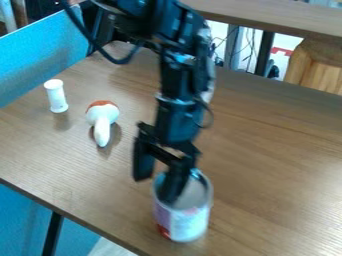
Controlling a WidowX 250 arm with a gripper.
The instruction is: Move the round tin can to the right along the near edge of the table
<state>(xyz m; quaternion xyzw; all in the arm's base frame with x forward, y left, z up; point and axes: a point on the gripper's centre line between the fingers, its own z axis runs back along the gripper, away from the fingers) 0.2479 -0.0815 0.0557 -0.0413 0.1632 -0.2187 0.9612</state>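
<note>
Nearest: open-topped tin can (184, 220), upright on its base by the table (274, 155) edge. My gripper (155, 179) is wide, one finger in its mouth, one outside, apparently to straddle the wall. Beyond: toy mushroom (102, 120), tipped over; white spool (57, 96), on end.

I see my open tool (156, 187) at the can (189, 222), bottom centre; a white cylinder (57, 97) and mushroom-shaped object (102, 119) sit left.

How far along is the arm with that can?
Done: the hand is at the can, one finger over or inside its open top, the other outside. In hand: nothing gripped, it seems; the fingers stand apart. Left: probably dragging the can along with the finger inside it. The white tube stands away from it.
</note>
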